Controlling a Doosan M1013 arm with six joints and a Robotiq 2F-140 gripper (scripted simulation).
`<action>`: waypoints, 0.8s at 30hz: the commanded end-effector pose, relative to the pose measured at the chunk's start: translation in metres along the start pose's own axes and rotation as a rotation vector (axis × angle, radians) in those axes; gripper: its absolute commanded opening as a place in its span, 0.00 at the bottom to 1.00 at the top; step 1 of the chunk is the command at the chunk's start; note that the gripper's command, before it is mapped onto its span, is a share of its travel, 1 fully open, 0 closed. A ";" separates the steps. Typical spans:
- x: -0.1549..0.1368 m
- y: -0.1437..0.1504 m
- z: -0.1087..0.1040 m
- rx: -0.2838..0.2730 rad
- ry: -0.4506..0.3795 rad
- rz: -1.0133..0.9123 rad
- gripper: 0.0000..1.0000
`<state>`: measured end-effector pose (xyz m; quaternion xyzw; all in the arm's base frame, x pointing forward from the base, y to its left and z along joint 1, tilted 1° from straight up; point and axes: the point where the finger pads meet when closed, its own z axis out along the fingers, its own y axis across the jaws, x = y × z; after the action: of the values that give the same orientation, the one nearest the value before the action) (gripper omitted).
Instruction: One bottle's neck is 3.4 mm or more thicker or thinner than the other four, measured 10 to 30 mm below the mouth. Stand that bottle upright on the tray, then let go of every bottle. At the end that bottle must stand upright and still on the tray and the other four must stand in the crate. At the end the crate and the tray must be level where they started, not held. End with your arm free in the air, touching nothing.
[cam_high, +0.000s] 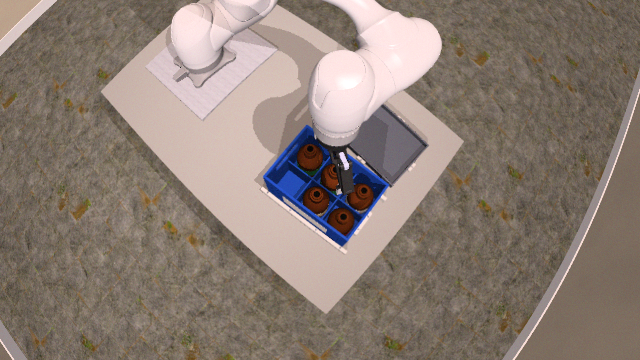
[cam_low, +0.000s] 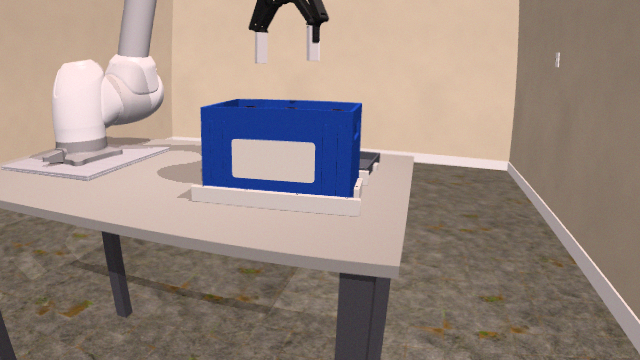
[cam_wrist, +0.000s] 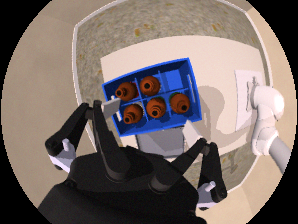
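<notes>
"Where is the gripper (cam_high: 343, 175) (cam_low: 287, 61) (cam_wrist: 152, 115)?"

"Above the blue bottle crate (cam_high: 305, 214) (cam_low: 272, 161) (cam_wrist: 159, 128), fingers pointing down and spread wide, with nothing pinched between them. The exterior view shows both pale fingertips (cam_low: 261, 47) higher than the crate's rim."

"And the bottles?"

"Five brown ones stand in the crate, each in its own compartment; the sixth compartment (cam_high: 290, 181) (cam_wrist: 172, 79) holds none. From above it is a corner one, next to the bottle (cam_high: 309, 157) (cam_wrist: 180, 103) at the other corner of that end."

"Can you pick out the odd neck?"

"No, the necks are too small to compare here. In the exterior view the crate wall hides nearly all of them."

"What about the tray?"

"The dark grey tray (cam_high: 392, 145) (cam_low: 369, 161) (cam_wrist: 161, 142) lies flat on the worktop (cam_high: 220, 170) (cam_low: 280, 235) (cam_wrist: 150, 49), just beside the crate. The arm covers part of it from above, and no bottle shows on the part I can see."

"Is the crate level?"

"Yes, upright and level, with a low white rail (cam_high: 303, 220) (cam_low: 275, 200) along its labelled side."
</notes>
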<state>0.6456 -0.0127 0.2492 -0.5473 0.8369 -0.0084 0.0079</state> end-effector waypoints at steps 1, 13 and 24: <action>0.016 -0.016 0.003 -0.013 0.003 0.077 1.00; 0.050 -0.042 0.009 -0.033 0.005 0.219 0.00; 0.050 -0.042 0.009 -0.033 0.005 0.219 0.00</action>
<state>0.6642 -0.0750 0.2412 -0.4526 0.8917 0.0049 -0.0022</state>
